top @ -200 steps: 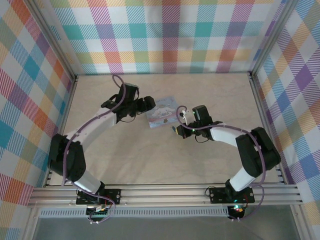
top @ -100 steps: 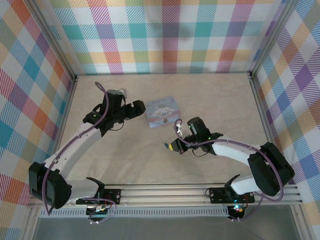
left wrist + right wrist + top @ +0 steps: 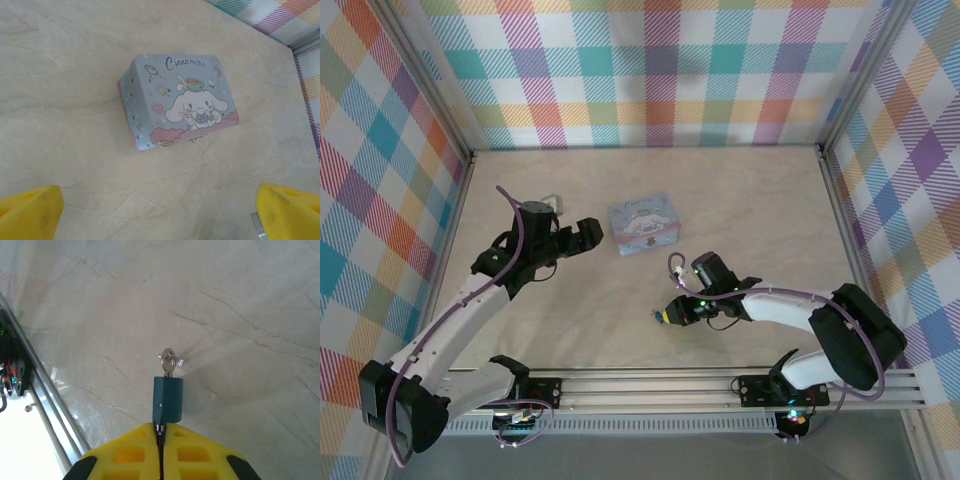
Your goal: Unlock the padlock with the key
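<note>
The padlock (image 3: 167, 400), a small blue body, sticks straight out from my right gripper (image 3: 161, 429), whose yellow fingers are shut on its shackle end. The silver key (image 3: 168, 360) sits in the keyhole at the padlock's far end, its head just above the table. From above, the right gripper (image 3: 672, 313) holds the padlock (image 3: 663, 317) low over the middle front of the table. My left gripper (image 3: 588, 232) stands open left of the tin with nothing between its fingers; in the left wrist view its yellow fingertips (image 3: 30, 212) frame bare table.
A pale blue tin (image 3: 643, 224) with a white cartoon animal lies flat mid-table, seen close in the left wrist view (image 3: 175, 100). Aluminium rails (image 3: 650, 385) run along the front edge; checked walls stand on three sides.
The left arm has drawn back leftward from the tin, its fingers spreading wider. The right gripper has carried the padlock with the key toward the front and a little left.
</note>
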